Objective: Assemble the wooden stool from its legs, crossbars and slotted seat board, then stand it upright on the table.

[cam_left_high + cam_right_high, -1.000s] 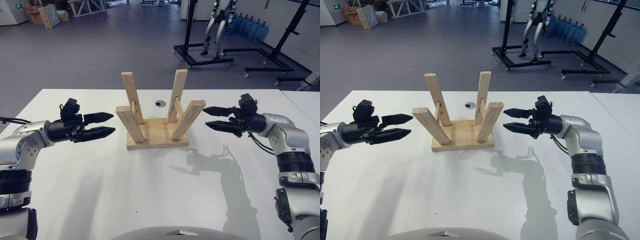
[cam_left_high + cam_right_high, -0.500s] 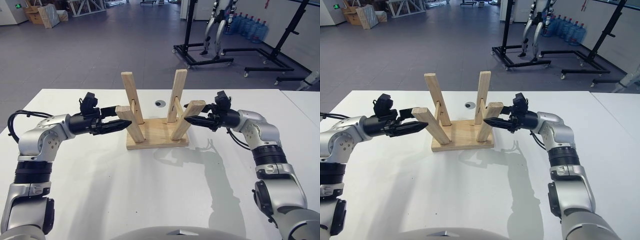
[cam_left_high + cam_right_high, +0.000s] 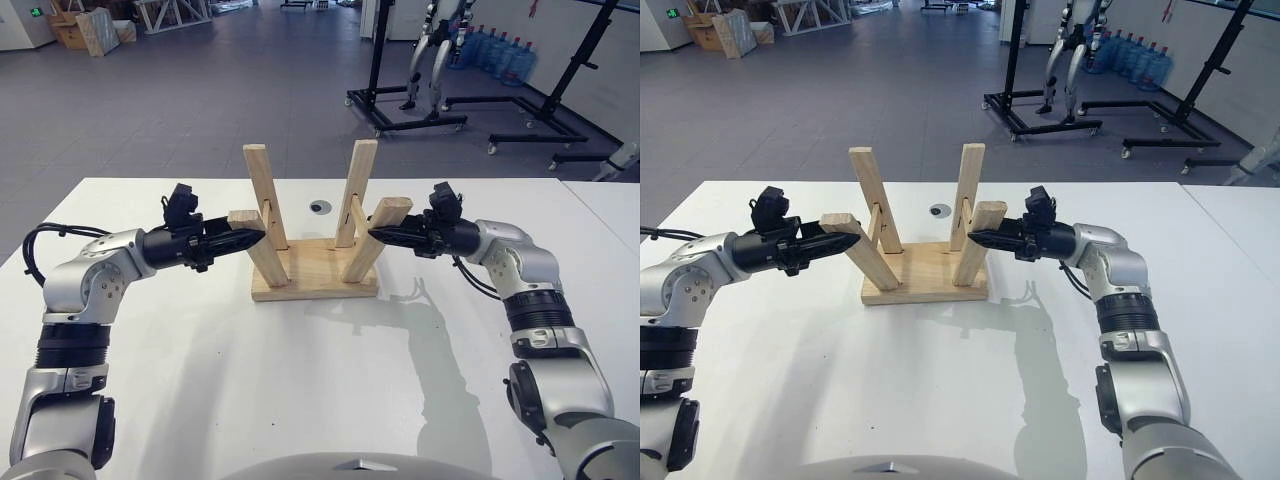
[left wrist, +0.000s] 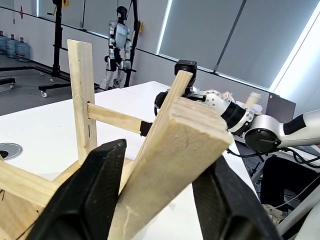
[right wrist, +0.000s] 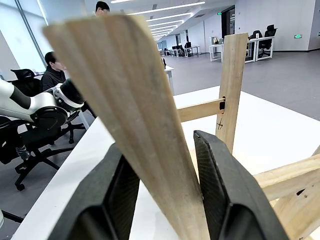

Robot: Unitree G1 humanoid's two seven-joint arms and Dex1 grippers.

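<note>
The wooden stool stands upside down on the white table, its seat board (image 3: pixel 315 278) flat and four legs pointing up, joined by crossbars (image 4: pixel 115 117). My left gripper (image 3: pixel 250 238) is closing on the front left leg (image 3: pixel 262 258), with a finger (image 4: pixel 85 200) on each side of the wood. My right gripper (image 3: pixel 381 235) is shut on the front right leg (image 3: pixel 372 245), near its top, the leg (image 5: pixel 135 110) wedged between both fingers (image 5: pixel 222 185). The two rear legs (image 3: pixel 262 190) stand free.
A small round hole (image 3: pixel 320 207) lies in the table (image 3: pixel 300 380) behind the stool. A second white table (image 3: pixel 610 205) adjoins at the right. Black wheeled racks (image 3: pixel 405 110) stand on the floor beyond the far edge.
Both arms swung inward from the table's sides to the stool. The right gripper, open a second ago, has closed onto a front leg; the left is still closing. The stool stays inverted in place.
</note>
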